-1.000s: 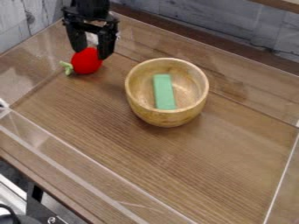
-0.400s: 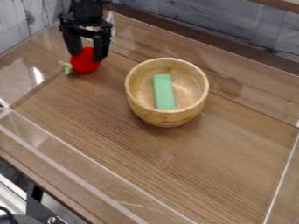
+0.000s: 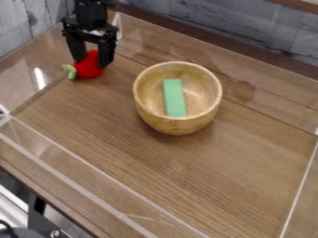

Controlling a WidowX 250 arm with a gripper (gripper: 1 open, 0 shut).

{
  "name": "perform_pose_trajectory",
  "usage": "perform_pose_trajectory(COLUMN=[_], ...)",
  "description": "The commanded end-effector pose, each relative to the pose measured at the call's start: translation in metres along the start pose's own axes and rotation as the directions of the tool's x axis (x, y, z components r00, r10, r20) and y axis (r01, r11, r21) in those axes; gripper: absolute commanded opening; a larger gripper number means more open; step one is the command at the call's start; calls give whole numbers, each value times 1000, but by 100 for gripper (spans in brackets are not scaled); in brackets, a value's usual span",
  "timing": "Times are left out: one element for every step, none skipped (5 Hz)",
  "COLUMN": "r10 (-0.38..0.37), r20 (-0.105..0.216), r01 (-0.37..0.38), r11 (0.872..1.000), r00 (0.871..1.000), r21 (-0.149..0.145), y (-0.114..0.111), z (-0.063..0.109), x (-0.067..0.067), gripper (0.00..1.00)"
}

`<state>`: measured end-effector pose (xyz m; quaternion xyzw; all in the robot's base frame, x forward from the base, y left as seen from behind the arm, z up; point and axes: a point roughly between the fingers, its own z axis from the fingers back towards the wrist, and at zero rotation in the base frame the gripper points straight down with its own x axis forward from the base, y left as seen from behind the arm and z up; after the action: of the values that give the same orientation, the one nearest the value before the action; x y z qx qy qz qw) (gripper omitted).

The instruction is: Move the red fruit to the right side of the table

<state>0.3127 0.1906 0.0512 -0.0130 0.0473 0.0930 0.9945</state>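
The red fruit (image 3: 87, 67) lies at the far left of the brown table (image 3: 187, 177), its green leafy stem pointing left. My black gripper (image 3: 89, 56) points straight down over it, jaws open, one finger on each side of the fruit's upper part. The fingers (image 3: 72, 48) partly hide the fruit's top. Whether they touch it I cannot tell.
A wooden bowl (image 3: 178, 116) holding a green block (image 3: 174, 96) sits in the middle, right of the fruit. Clear acrylic walls (image 3: 37, 139) run along the table's edges. Bare wood lies to the right of the bowl (image 3: 267, 139).
The gripper has shifted left and come down, from beside and above the fruit to straddling it. The fruit has stayed where it was.
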Motion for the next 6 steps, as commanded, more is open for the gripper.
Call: perform_pose_trajectory(r10=[17, 24, 28, 31, 34, 37], r20=[46, 42, 39, 36, 33, 30], r01=[-17, -24, -27, -30, -34, -36], r11=[1000, 1000, 1000, 999, 999, 999], r00=[999, 999, 999, 999, 999, 999], r21=[8, -1, -8, -16, -23, -31], y=[7, 8, 9, 8, 8, 8], z=[13, 10, 8, 7, 5, 4], x=[5, 6, 6, 6, 6, 5], gripper=[100, 100, 100, 100, 100, 100])
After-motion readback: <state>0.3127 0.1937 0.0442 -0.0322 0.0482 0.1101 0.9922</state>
